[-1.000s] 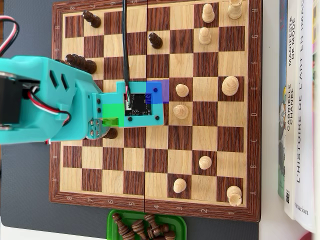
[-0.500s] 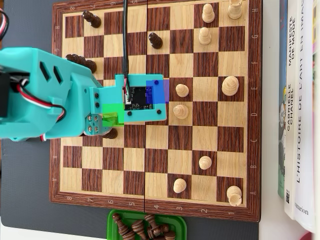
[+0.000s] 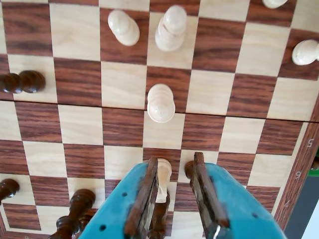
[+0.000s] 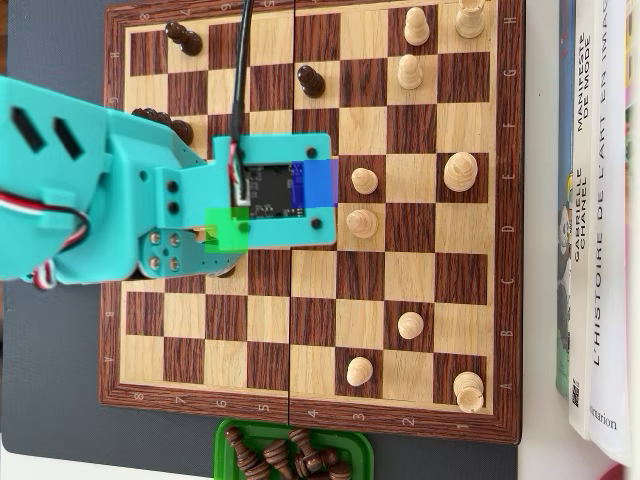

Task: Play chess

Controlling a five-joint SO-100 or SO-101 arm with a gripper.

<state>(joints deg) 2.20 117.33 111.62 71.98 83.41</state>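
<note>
In the wrist view my gripper (image 3: 175, 160) hangs low over the wooden chessboard (image 3: 79, 74) with its teal jaws apart. A white piece (image 3: 163, 179) stands inside the gap against the left finger (image 3: 144, 194). A dark piece (image 3: 189, 170) shows just behind the tip of the right finger (image 3: 202, 184). A white pawn (image 3: 161, 103) stands two squares ahead. In the overhead view the teal arm (image 4: 120, 190) covers the left middle of the board (image 4: 400, 425) and hides the jaws.
White pieces (image 3: 170, 28) stand farther ahead, dark pieces (image 3: 22, 82) at the left and lower left (image 3: 75, 214). In the overhead view a green tray (image 4: 293, 455) with several dark pieces sits below the board, and books (image 4: 600, 220) lie at the right.
</note>
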